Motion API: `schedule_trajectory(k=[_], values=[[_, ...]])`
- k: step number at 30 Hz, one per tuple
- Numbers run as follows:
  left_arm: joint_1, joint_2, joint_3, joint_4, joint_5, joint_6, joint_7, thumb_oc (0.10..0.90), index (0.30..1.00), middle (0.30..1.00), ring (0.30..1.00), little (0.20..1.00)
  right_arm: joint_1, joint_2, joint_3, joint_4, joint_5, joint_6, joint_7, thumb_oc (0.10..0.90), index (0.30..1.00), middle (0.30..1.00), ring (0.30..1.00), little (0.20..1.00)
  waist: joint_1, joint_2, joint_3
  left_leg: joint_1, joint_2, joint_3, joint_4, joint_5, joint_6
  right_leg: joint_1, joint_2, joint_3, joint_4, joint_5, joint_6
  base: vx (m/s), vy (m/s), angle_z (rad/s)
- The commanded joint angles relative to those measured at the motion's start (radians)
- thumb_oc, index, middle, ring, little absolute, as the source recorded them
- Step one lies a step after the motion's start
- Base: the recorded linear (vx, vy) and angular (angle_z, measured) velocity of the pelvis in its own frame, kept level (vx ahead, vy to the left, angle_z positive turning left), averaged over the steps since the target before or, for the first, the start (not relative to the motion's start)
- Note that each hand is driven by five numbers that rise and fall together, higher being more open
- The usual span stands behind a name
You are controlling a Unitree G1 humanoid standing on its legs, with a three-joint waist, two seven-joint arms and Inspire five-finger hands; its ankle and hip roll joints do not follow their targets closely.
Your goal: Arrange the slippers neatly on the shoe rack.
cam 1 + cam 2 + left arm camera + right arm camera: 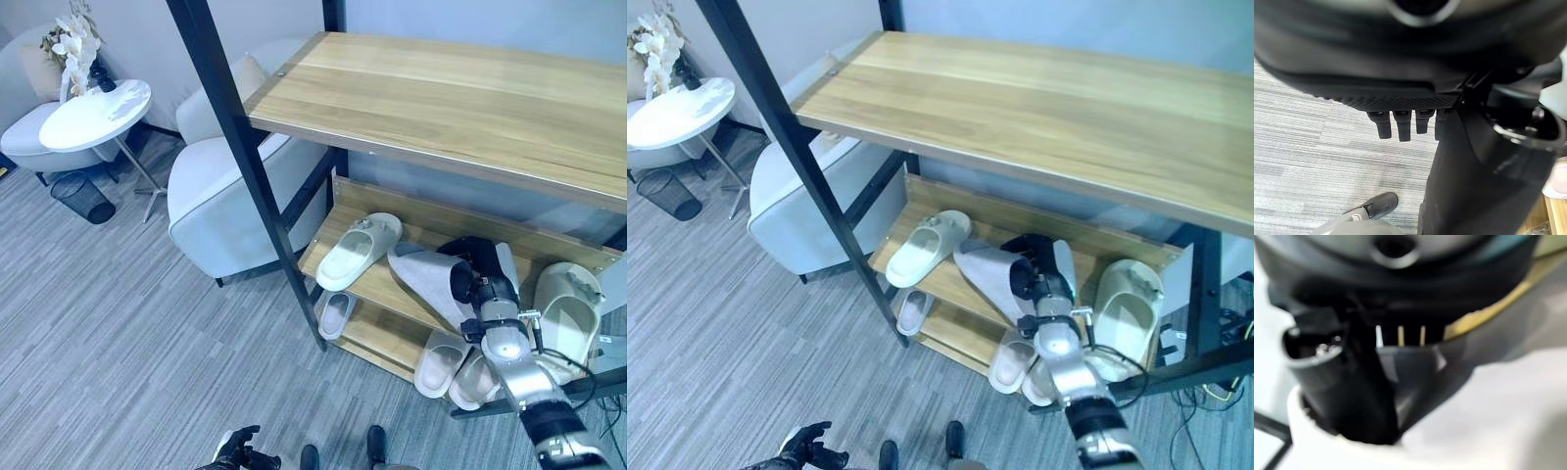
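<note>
The shoe rack [441, 98] has wooden shelves in a black frame. My right hand [482, 282] reaches in over the middle shelf [431, 230]. It is shut on a grey slipper [427, 276], which is tilted. In the right wrist view the thumb [1364, 396] lies pressed on the slipper's pale body [1488, 421]. A pale green slipper [359, 250] lies to the left of it and another [568, 311] to the right. A small slipper [336, 313] and a pair [443, 362] sit on the bottom shelf. My left hand [238, 449] hangs low over the carpet, fingers [1400, 125] relaxed, holding nothing.
A white armchair [223, 201] stands against the rack's left side. Further left are a round white table [96, 115] with flowers and a black wire bin [81, 196]. Grey carpet [127, 343] spreads in front of the rack. A slanted black post [245, 166] crosses the view.
</note>
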State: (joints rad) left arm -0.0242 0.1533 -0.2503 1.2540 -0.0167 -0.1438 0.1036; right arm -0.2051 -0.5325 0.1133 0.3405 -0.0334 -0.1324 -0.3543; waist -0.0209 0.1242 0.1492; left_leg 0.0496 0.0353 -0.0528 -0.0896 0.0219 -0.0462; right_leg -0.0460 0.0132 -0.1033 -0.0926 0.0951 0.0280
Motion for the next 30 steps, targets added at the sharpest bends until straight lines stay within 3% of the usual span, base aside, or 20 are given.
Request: schedule_trajectory(k=[1, 7, 13, 16, 18, 21, 22, 23, 25, 27, 28, 29, 30], values=[[0.019, 0.03, -0.002, 0.087, 0.041, 0.019, 0.03, 0.8, 0.9, 0.9, 0.9, 0.9, 0.034, 0.045, -0.089, -0.236, -0.116, -0.091, -0.053, 0.4, 0.3, 0.3, 0.3, 0.3, -0.01, -0.091, -0.071, -0.01, -0.075, 0.05, 0.002, -0.061, 0.02, 0.093, -0.041, 0.035, 0.005, -0.164, 0.073, -0.03, 0.042, -0.04], [0.027, 0.02, 0.02, 0.075, 0.061, 0.023, 0.032, 0.8, 0.9, 0.9, 0.9, 0.9, 0.218, 0.102, -0.038, -0.428, -0.132, -0.102, 0.045, 0.4, 0.3, 0.3, 0.3, 0.3, -0.048, -0.097, -0.08, 0.014, -0.073, 0.086, 0.002, -0.072, 0.027, 0.103, -0.042, 0.066, 0.005, -0.154, 0.076, -0.04, 0.057, -0.17], [0.022, 0.026, 0.057, 0.045, 0.043, 0.015, 0.028, 0.8, 0.9, 0.9, 0.9, 0.9, 0.381, 0.116, -0.01, -0.441, -0.059, -0.113, 0.16, 0.4, 0.3, 0.3, 0.3, 0.3, -0.078, -0.105, -0.074, 0.045, -0.075, 0.127, 0.002, -0.082, 0.045, 0.111, -0.047, 0.102, 0.019, -0.145, 0.08, -0.01, 0.084, -0.25], [-0.001, 0.047, 0.057, 0.02, 0.039, 0.009, 0.028, 0.8, 0.9, 0.9, 0.9, 0.9, 0.38, 0.115, 0.007, -0.415, -0.031, -0.109, 0.194, 0.4, 0.3, 0.3, 0.3, 0.3, -0.09, -0.106, -0.01, 0.027, -0.065, 0.164, 0.051, -0.088, 0.06, 0.008, -0.047, 0.108, 0.208, -0.169, 0.09, -0.15, 0.091, -0.38], [-0.015, 0.07, 0.066, 0.013, 0.039, 0.008, 0.029, 0.8, 0.9, 0.9, 0.9, 0.9, 0.382, 0.107, 0.014, -0.41, -0.03, -0.112, 0.211, 0.4, 0.3, 0.3, 0.3, 0.3, -0.089, -0.114, 0.019, 0.013, -0.053, 0.194, 0.075, -0.092, 0.061, -0.059, -0.042, 0.077, 0.306, -0.166, 0.111, -0.12, 0.042, -0.61], [-0.013, 0.088, 0.08, 0.022, 0.037, 0.009, 0.026, 0.8, 0.9, 0.9, 0.9, 0.9, 0.396, 0.115, 0.03, -0.378, 0.023, -0.112, 0.246, 0.4, 0.3, 0.3, 0.3, 0.3, -0.091, -0.122, 0.021, 0.034, -0.046, 0.218, 0.056, -0.097, 0.053, -0.134, -0.007, 0.017, 0.342, -0.148, 0.133, 0.04, 0.023, -0.47], [-0.008, 0.1, 0.078, 0.016, 0.058, -0.002, 0.007, 0.8, 0.9, 0.9, 0.9, 0.9, 0.445, 0.132, 0.033, -0.364, 0.133, -0.111, 0.313, 0.4, 0.3, 0.3, 0.3, 0.3, -0.104, -0.135, 0.01, 0.037, -0.071, 0.2, 0.074, -0.111, 0.059, -0.101, 0.011, 0.036, 0.265, -0.154, 0.121, 0.1, 0.023, -0.3], [-0.007, 0.1, 0.078, 0.016, 0.058, -0.002, 0.007, 0.8, 0.9, 0.9, 0.9, 0.9, 0.446, 0.132, 0.033, -0.365, 0.135, -0.112, 0.314, 0.4, 0.3, 0.3, 0.3, 0.3, -0.106, -0.136, 0.013, 0.041, -0.07, 0.197, 0.076, -0.113, 0.059, -0.093, 0.011, 0.034, 0.258, -0.153, 0.121, 0.11, 0.0, -0.08], [-0.003, 0.106, 0.072, 0.019, 0.068, -0.001, 0.002, 0.8, 0.9, 0.9, 0.9, 0.9, 0.459, 0.128, 0.05, -0.35, 0.22, -0.116, 0.353, 0.4, 0.3, 0.3, 0.3, 0.3, -0.104, -0.155, 0.009, 0.012, -0.086, 0.199, 0.157, -0.139, 0.048, -0.05, 0.018, 0.047, 0.214, -0.156, 0.078, 0.03, -0.031, 0.18], [0.0, 0.113, 0.085, 0.004, 0.056, -0.008, -0.009, 0.8, 0.9, 0.9, 0.9, 0.9, 0.479, 0.104, 0.052, -0.338, 0.257, -0.119, 0.388, 0.4, 0.3, 0.3, 0.3, 0.3, -0.092, -0.178, 0.018, -0.059, -0.073, 0.219, 0.314, -0.176, 0.0, -0.01, -0.013, 0.028, 0.178, -0.16, 0.056, 0.03, -0.059, 0.26], [0.002, 0.113, 0.087, -0.009, 0.047, -0.013, -0.004, 0.8, 0.9, 0.9, 0.9, 0.9, 0.481, 0.088, 0.062, -0.329, 0.251, -0.112, 0.398, 0.4, 0.3, 0.3, 0.3, 0.3, -0.081, -0.185, 0.031, -0.103, -0.054, 0.217, 0.406, -0.154, -0.022, 0.009, -0.023, 0.021, 0.169, -0.164, 0.047, 0.06, -0.013, 0.71], [0.002, 0.108, 0.082, -0.019, 0.033, -0.014, -0.004, 0.8, 0.9, 0.9, 0.9, 0.9, 0.465, 0.067, 0.073, -0.318, 0.231, -0.106, 0.405, 0.4, 0.3, 0.3, 0.3, 0.3, -0.063, -0.186, 0.042, -0.154, -0.023, 0.186, 0.448, -0.137, -0.03, 0.03, -0.028, 0.018, 0.157, -0.173, 0.037, 0.04, 0.013, 0.79], [0.002, 0.108, 0.082, -0.019, 0.033, -0.014, -0.004, 0.8, 0.9, 0.9, 0.9, 0.9, 0.464, 0.067, 0.073, -0.317, 0.231, -0.107, 0.405, 0.4, 0.3, 0.3, 0.3, 0.3, -0.063, -0.186, 0.043, -0.155, -0.023, 0.186, 0.45, -0.139, -0.03, 0.03, -0.028, 0.018, 0.156, -0.173, 0.037, 0.06, 0.064, 0.55]])
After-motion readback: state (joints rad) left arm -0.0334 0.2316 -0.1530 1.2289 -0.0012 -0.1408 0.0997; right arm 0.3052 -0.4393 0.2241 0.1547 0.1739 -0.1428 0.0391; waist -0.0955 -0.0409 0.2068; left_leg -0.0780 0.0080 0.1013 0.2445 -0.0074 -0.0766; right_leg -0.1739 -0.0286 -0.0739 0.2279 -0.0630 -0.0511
